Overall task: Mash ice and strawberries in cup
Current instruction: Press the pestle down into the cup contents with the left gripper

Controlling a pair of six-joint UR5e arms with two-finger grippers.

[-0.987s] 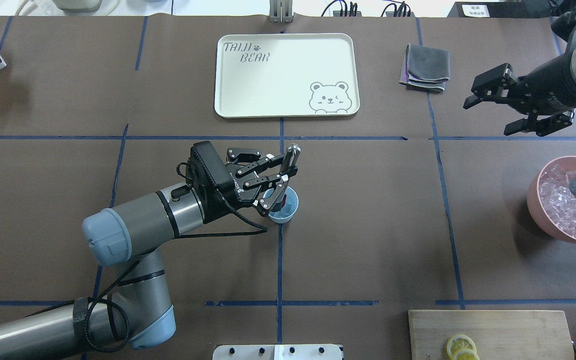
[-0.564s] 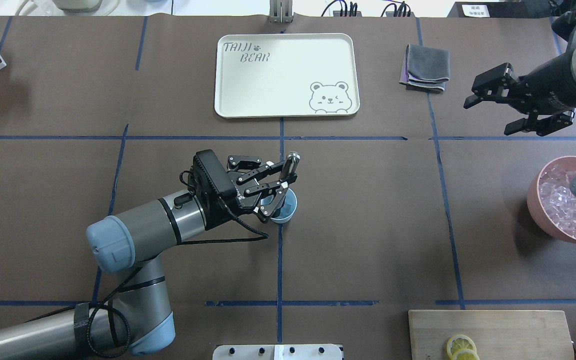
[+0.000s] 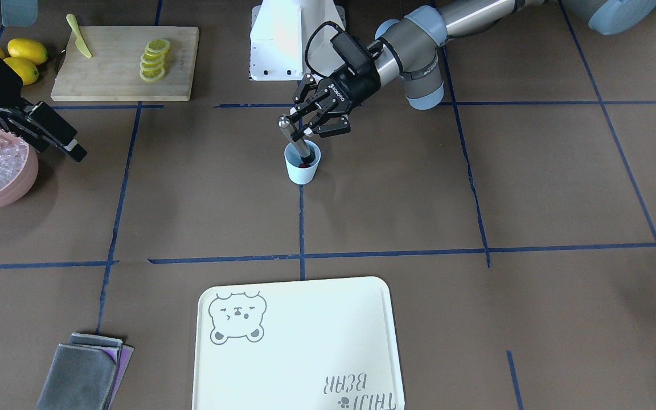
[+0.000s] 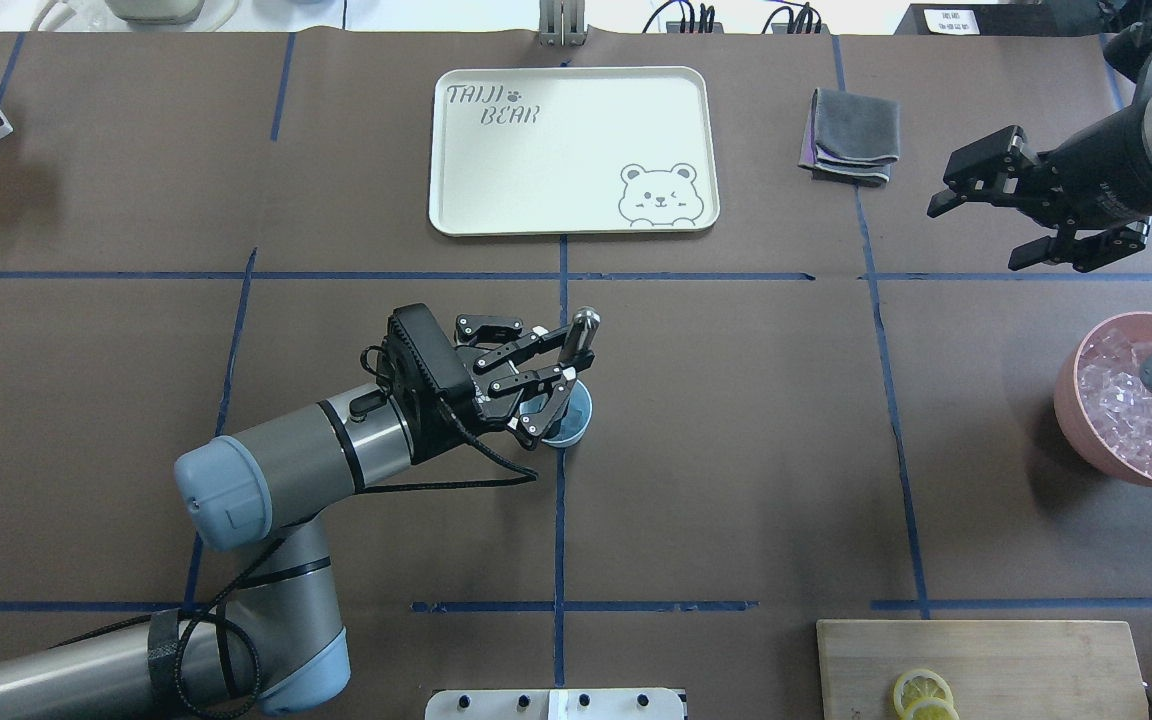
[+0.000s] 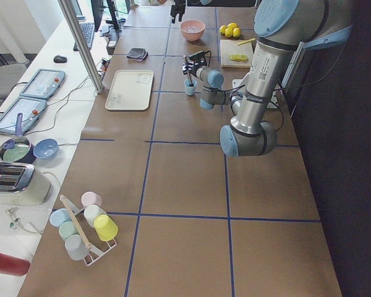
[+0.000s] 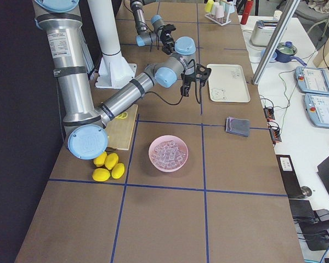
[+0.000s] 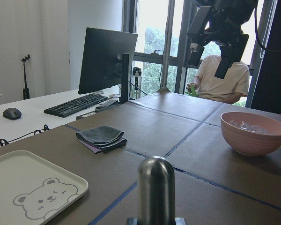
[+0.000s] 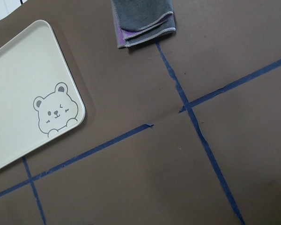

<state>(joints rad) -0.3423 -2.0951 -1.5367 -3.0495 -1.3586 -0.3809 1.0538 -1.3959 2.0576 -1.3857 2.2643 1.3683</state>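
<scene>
The light-blue cup [image 3: 302,169] stands at the table's middle, and it also shows in the overhead view [image 4: 576,425]. A small dark-red strawberry piece [image 3: 303,165] lies inside it. My left gripper [image 4: 561,368] is shut on a metal muddler [image 3: 291,132], which stands tilted with its lower end in the cup. The muddler's rounded top [image 7: 155,185] shows at the bottom centre of the left wrist view. No ice shows in the cup. The ice [image 4: 1126,400] lies piled in a pink bowl [image 4: 1071,415] at the right. My right gripper [image 4: 978,238] is open and empty, hovering beyond the bowl.
A white bear tray [image 4: 572,150] lies at the far middle, with a folded grey cloth [image 4: 851,135] to its right. A cutting board [image 4: 986,665] with lemon slices [image 4: 921,692] is at the near right. Whole lemons [image 3: 20,57] and a yellow knife [image 3: 77,28] lie by the board.
My left gripper has moved down and a little toward the robot, pushing the muddler lower into the cup. The right arm has barely moved.
</scene>
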